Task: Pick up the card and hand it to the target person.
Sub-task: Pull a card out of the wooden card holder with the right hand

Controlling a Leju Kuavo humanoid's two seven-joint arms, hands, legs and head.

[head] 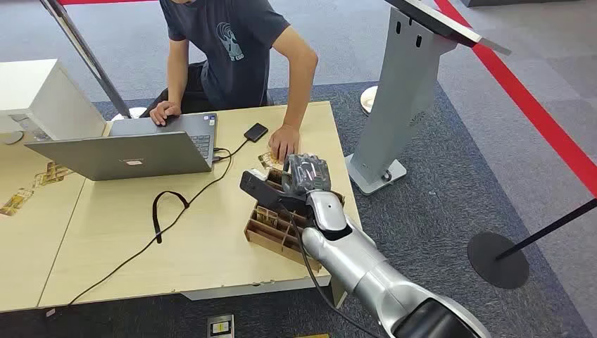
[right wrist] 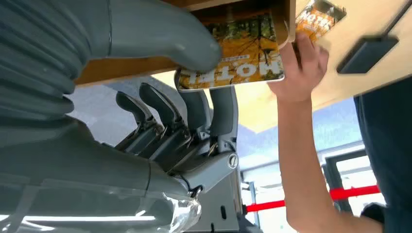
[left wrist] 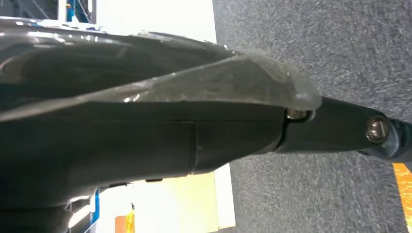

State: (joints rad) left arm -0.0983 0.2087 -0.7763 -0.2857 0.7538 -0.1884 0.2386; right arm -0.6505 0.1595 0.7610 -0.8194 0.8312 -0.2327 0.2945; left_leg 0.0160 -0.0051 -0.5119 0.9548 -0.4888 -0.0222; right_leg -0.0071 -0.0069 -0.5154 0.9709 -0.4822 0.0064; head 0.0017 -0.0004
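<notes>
In the right wrist view an orange card (right wrist: 238, 58) printed "HOTEL" sticks out of a slot of the wooden card holder (right wrist: 285, 22). My right hand (right wrist: 204, 82) pinches it, with the thumb on one face and dark fingers (right wrist: 223, 104) behind the other. From the head view the right hand (head: 306, 172) is over the far end of the card holder (head: 271, 232), near the table's right edge. A person (head: 232, 49) sits behind the table. Their hand (head: 284, 141) presses a second card (head: 267, 160) just beyond the holder. My left hand (left wrist: 145, 141) is a dark blurred shape above carpet.
An open laptop (head: 134, 151) stands at the table's back left, with a black device (head: 255, 132) and a looping black cable (head: 169, 211) beside it. A grey kiosk stand (head: 401, 98) rises right of the table. More cards (head: 32, 186) lie on the neighbouring table.
</notes>
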